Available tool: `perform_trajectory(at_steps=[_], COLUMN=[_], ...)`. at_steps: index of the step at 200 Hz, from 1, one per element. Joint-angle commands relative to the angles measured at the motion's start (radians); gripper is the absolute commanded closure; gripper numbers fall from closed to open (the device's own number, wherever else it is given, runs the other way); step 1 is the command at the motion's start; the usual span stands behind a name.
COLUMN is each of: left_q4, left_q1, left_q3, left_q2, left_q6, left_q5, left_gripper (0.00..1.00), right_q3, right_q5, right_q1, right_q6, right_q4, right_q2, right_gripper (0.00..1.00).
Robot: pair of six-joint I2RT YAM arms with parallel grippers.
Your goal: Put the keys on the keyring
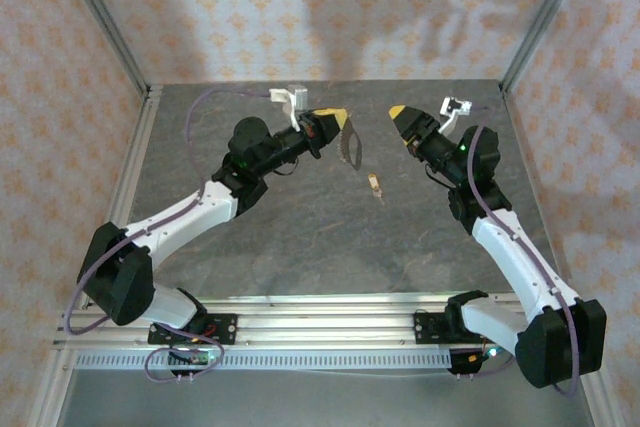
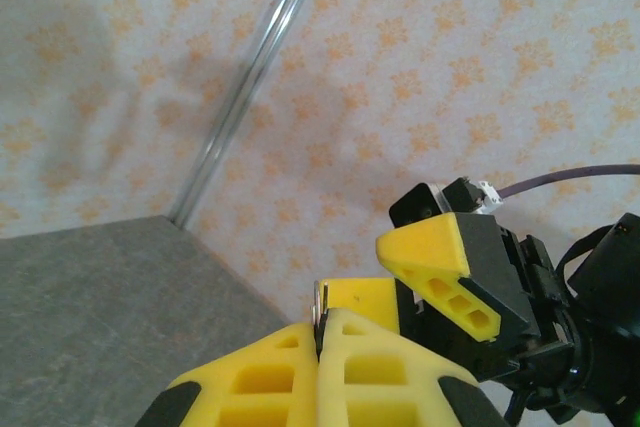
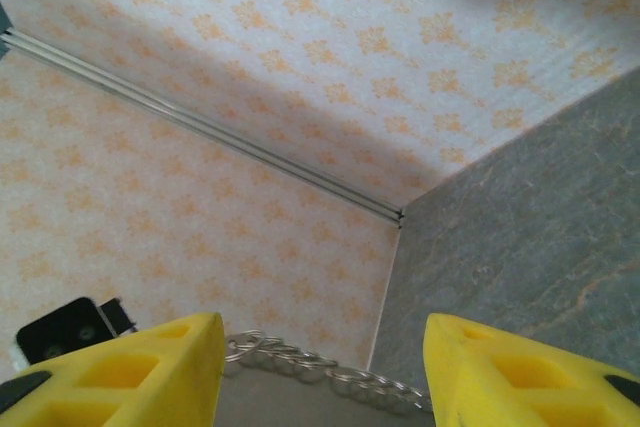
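Note:
My left gripper (image 1: 340, 121) is held above the back of the table, shut on the keyring (image 1: 347, 147), whose chain dangles below the yellow fingers. In the left wrist view the ring's thin metal edge (image 2: 320, 301) pokes up from between the closed pads (image 2: 345, 352). My right gripper (image 1: 400, 119) faces it from the right, a short gap away and open. Its fingers (image 3: 170, 357) stand wide apart, with the chain (image 3: 310, 362) stretched across the gap low between them. The small brass key (image 1: 376, 187) lies on the grey table (image 1: 300, 237), below and between the two grippers.
Patterned walls (image 1: 330, 7) close off the back and both sides. Metal frame posts (image 1: 105, 22) stand at the corners. The right gripper's open fingers (image 2: 440, 272) appear close in the left wrist view. Aluminium rails (image 1: 320, 312) run along the near edge.

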State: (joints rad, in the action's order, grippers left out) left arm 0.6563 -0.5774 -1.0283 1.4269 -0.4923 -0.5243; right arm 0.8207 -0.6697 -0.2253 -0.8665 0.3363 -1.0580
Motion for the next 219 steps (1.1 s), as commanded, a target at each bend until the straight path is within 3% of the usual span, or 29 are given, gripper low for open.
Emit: perform_trajectory(at_steps=[1,60,101,141,219], left_q4=[0.089,0.074,0.065,0.048,0.010], left_q1=[-0.016,-0.018,-0.018,-0.018,-0.017], left_q3=[0.038,0.100,0.103,0.111,0.132], left_q2=[-0.057,-0.072,-0.048,-0.060,-0.112], left_q6=[0.120,0.137,0.104,0.100,0.085], left_q5=[0.078,0.216,0.237,0.261,0.254], left_gripper=[1.00,1.00,1.00,1.00,1.00], right_q3=[-0.023,-0.016,0.060,0.139,0.282], right_q5=[0.009,0.045,0.181,0.279,0.331], right_q1=[0.003,0.004,0.004,0.003,-0.072], right_q6=[0.025,0.130,0.301,0.452,0.601], right_q4=[-0.029,-0.206,-0.475,-0.665,-0.774], right_q2=[0.015,-0.020,-0.120,-0.337,-0.634], right_gripper=[0.45,0.45,0.45,0.52,0.66])
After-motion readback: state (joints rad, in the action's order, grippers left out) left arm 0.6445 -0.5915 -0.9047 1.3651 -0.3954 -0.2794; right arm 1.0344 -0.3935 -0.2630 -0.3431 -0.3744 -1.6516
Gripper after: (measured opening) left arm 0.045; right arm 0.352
